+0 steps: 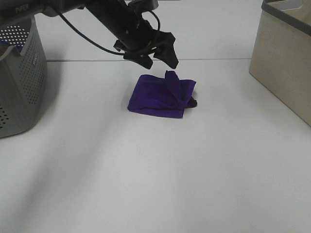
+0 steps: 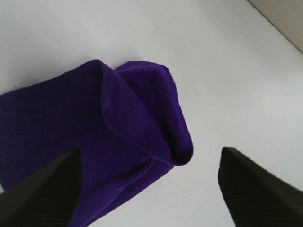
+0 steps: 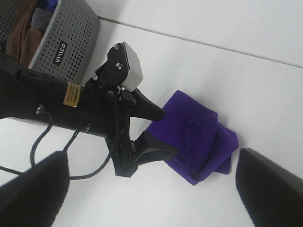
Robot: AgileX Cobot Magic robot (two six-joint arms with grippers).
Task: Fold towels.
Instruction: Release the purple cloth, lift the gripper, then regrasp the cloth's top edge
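The purple towel point(image 1: 160, 94) lay folded into a thick, compact bundle on the white table point(image 1: 146, 184), a little toward twelve o'clock from the table's middle in the high view; its nine-o'clock side lay flat and neat; its three-o'clock side was untidy, with a loose flap standing up and curling over the top layer. The left gripper point(image 1: 160, 60) hung just above the bundle's twelve-o'clock edge, its jaws spread wide and clasping nothing; in its own wrist camera both dark fingers point(image 2: 47, 194) stood clear of the cloth, one in front of the fabric and the other in front of bare table, with the curled fold between them. The right gripper point(image 3: 151, 198) was outside the high view; its own camera showed its jaws fully apart with nothing between them, held up off the table and looking down on the left gripper and the towel. A grey perforated basket point(image 1: 19, 82) stood at nine o'clock of the towel, well apart, with some brown cloth point(image 3: 26, 33) inside; a beige bin point(image 1: 286, 63) stood at three o'clock, also well apart.
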